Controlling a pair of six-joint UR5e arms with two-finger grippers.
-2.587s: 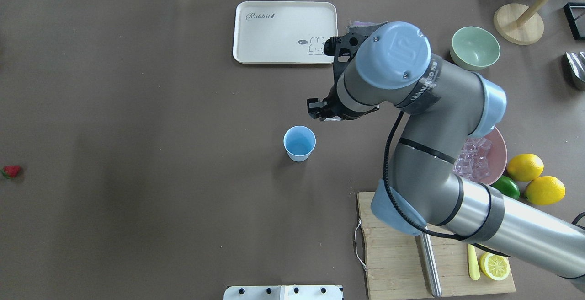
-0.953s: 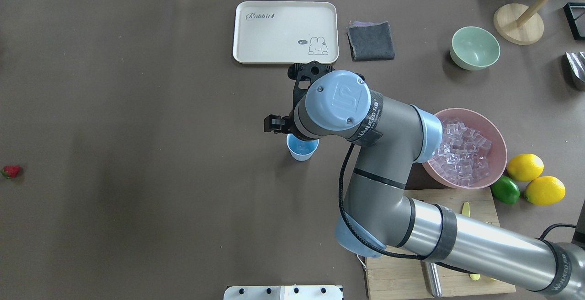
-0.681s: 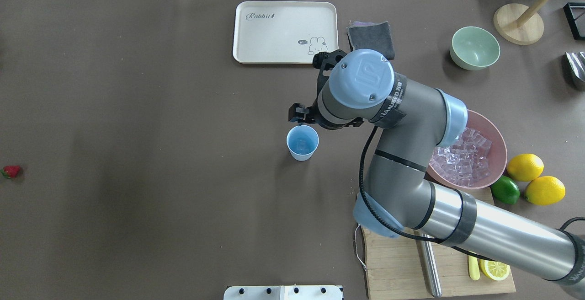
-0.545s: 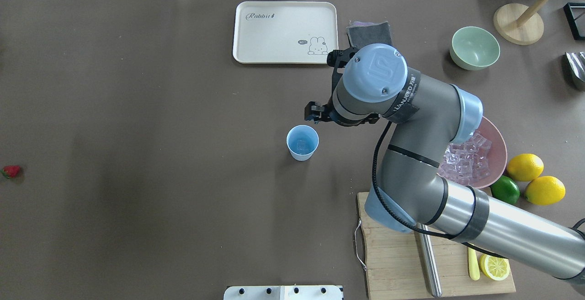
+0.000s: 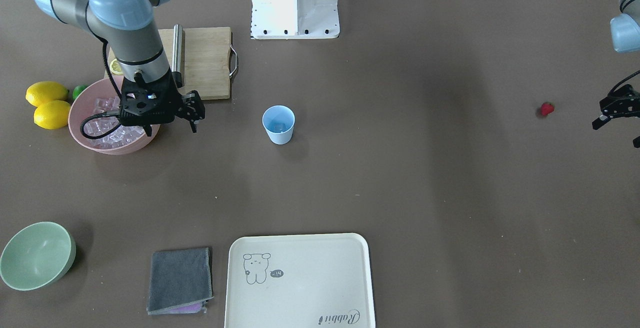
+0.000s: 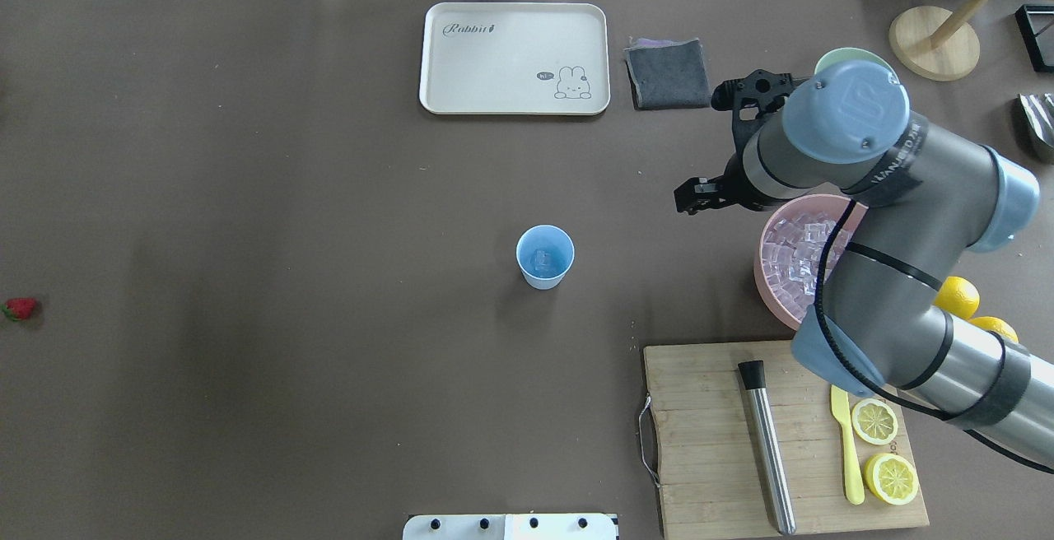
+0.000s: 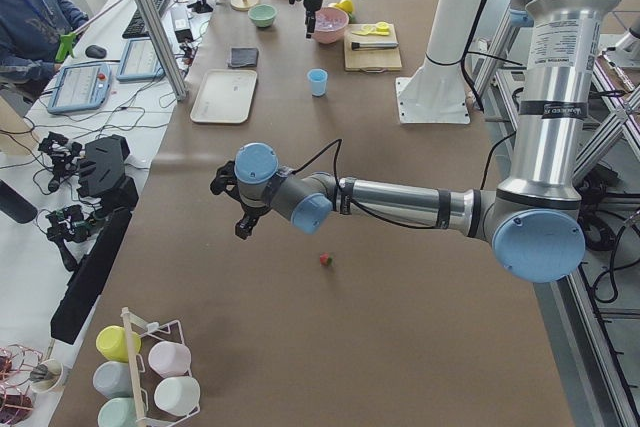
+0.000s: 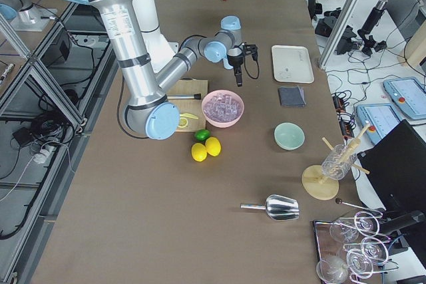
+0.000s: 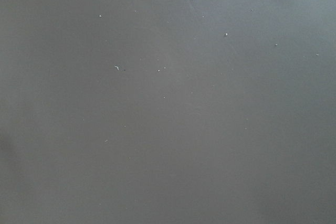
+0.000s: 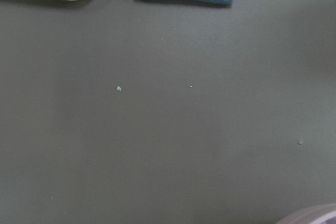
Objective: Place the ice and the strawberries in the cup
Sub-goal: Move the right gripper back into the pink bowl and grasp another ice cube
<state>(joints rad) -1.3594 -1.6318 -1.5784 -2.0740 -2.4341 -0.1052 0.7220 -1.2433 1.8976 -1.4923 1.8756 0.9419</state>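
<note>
The light blue cup point(image 6: 544, 257) stands upright mid-table, also in the front view point(image 5: 278, 124), with one clear ice cube point(image 6: 542, 259) inside. More ice point(image 6: 792, 256) fills the pink bowl point(image 5: 115, 144). My right gripper point(image 6: 687, 197) hovers open and empty just left of the bowl's rim, well right of the cup; it also shows in the front view point(image 5: 195, 115). The red strawberry point(image 6: 20, 308) lies at the table's far left, on the right in the front view point(image 5: 547, 108). My left gripper point(image 5: 617, 133) hangs open beside it, apart from it.
A cream tray point(image 6: 515, 58) and a grey cloth point(image 6: 667, 72) lie at the back. A pale green bowl point(image 5: 35, 255) stands beyond the pink bowl. A cutting board point(image 6: 708, 441) holds a muddler, knife and lemon slices. Lemons point(image 5: 47, 100) sit by the pink bowl.
My right gripper moved over the cup, an ice cube appeared in the cup, then the arm swung back right to the pink bowl. Strawberry and cup stayed put.
</note>
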